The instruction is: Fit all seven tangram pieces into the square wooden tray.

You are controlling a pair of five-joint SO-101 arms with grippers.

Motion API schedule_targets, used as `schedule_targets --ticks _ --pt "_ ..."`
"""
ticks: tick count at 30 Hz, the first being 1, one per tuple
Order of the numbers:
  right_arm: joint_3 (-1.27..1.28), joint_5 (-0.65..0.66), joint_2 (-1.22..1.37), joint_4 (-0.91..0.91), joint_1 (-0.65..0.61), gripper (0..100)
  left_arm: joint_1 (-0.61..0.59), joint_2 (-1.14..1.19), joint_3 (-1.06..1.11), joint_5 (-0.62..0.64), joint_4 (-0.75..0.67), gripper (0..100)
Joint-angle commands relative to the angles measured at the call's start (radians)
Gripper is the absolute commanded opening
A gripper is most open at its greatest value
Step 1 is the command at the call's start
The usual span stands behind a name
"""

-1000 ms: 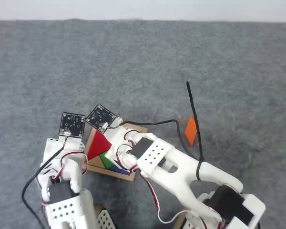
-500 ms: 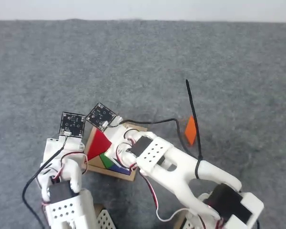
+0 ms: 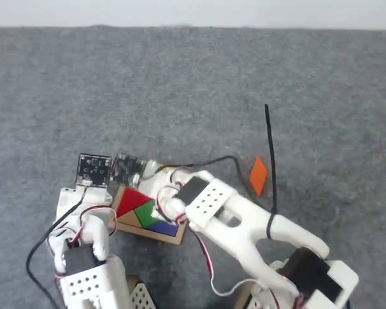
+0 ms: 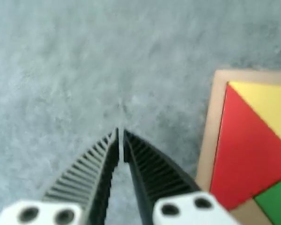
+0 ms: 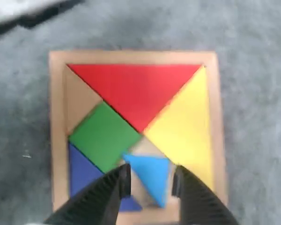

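The right end effector (image 5: 150, 174) is part open over the light-blue triangle (image 5: 149, 182) in the tray (image 5: 56, 122). The left end effector (image 4: 121, 137) is clenched, empty. The triangle looks light, stiff and slippery.

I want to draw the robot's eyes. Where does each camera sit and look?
High view: sits up high, looking down at the gray carpet; left arm, right arm, tray and an orange piece show.
Left wrist view: rides the left arm, looking down past the shut left gripper at carpet beside the tray.
Right wrist view: rides the right arm, looking straight down into the tray; the right gripper is part open over a light blue triangle.
Shared: all three show the tray and its red triangle.
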Motion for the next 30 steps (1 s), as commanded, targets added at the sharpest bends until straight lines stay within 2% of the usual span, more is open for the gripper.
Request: schedule_targets --ticks 1,8,12,15,26,30 --pt "0.034 0.049 0.047 0.004 -0.088 23.3 0.012 -0.025 -0.01 -0.012 -0.003 2" --pt "0.031 0.089 0.062 0.008 -0.085 24.9 0.009 -0.026 -0.01 -0.012 -0.006 1" --pt "0.034 0.087 0.064 0.028 -0.084 24.9 -0.109 -0.028 -0.013 0.012 -0.086 2" --pt "0.032 0.087 0.064 0.042 -0.084 24.9 -0.181 -0.028 -0.027 0.117 -0.14 2" --pt "-0.009 0.087 0.074 0.033 -0.022 24.9 -0.477 -0.028 -0.11 0.319 -0.141 2" --pt "-0.034 0.094 0.082 0.033 -0.008 24.9 -0.506 -0.028 -0.13 0.331 -0.138 2"
